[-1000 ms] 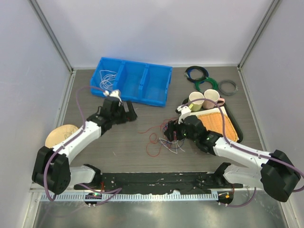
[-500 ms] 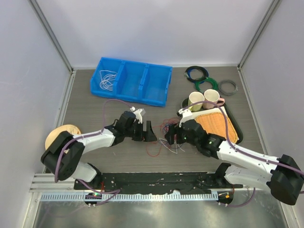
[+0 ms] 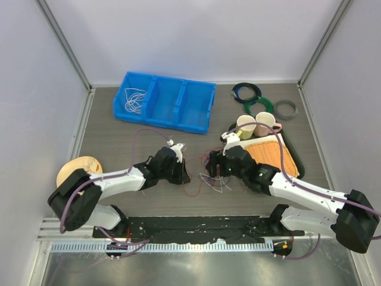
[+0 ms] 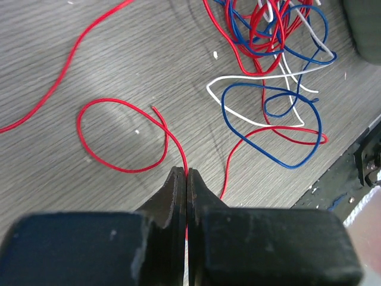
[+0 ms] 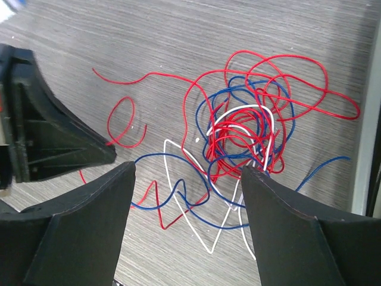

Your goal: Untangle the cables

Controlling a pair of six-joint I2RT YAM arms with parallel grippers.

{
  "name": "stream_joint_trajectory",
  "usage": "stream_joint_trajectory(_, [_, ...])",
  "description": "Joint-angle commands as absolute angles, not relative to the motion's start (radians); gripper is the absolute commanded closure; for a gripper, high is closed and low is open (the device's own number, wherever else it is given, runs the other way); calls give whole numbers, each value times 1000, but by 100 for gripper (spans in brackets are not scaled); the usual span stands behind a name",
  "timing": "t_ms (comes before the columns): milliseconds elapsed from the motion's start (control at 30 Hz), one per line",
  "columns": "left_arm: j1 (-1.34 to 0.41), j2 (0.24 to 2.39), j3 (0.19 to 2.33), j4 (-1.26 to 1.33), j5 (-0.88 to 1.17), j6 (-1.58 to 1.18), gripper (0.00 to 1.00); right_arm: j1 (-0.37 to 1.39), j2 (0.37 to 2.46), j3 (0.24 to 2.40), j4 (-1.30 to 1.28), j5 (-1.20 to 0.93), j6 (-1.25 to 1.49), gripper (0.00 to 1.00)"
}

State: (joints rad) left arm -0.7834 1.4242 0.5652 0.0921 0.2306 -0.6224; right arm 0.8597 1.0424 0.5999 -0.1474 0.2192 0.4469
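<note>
The cables (image 3: 209, 177) lie in a red, dark blue and white tangle on the table between the two arms, dense in the right wrist view (image 5: 241, 134) and at the top of the left wrist view (image 4: 271, 36). A red cable (image 4: 122, 137) loops out from the tangle, and my left gripper (image 4: 186, 174) is shut on it, low at the tangle's left side (image 3: 183, 174). Over the tangle hangs my right gripper (image 5: 189, 168), open with loose strands below its fingers and nothing held (image 3: 215, 168). More white cable (image 3: 134, 101) lies in the blue bin (image 3: 205, 113).
Green, black and grey coiled rings (image 3: 247, 91) lie at the back right. Two mugs (image 3: 246, 126) stand on a black tray with an orange mat (image 3: 280, 155) beside the right arm. A wooden disc (image 3: 80, 167) sits at the left edge.
My left arm swung from the blue bin to the middle of the table, came down at the tangle's left side and closed on a red cable. The right gripper barely moved.
</note>
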Motion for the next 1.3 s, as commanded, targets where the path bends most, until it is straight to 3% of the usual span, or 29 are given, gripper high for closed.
stream_joint_trajectory(0, [-796,1274,549,3,-45,-666,100,864,1077,679,-113,161,404,23])
stream_joint_trajectory(133, [-796,1073,552,-231,-427,-785,100,919,1101,719,-115,135,348,24])
stream_joint_trajectory(267, [-795,878,522,-415,-646,-905,100,1008,1155,733,-140,184,334,24])
stream_joint_trajectory(433, [-793,638,450,-459,-728,-962,100,1046,1203,739,-276,372,452,28])
stream_joint_trajectory(600, [-793,487,431,-574,-839,-1025,100,1051,1178,719,-385,413,560,29])
stream_joint_trajectory(767, [-795,475,426,-584,-862,-1042,100,1051,1143,661,-381,422,554,29])
stream_joint_trajectory(967, [-793,546,446,-592,-870,-1051,100,1051,1192,633,-198,340,525,31])
stream_joint_trajectory(1267, [-793,548,440,-586,-867,-1052,100,1051,1338,686,-206,448,724,49])
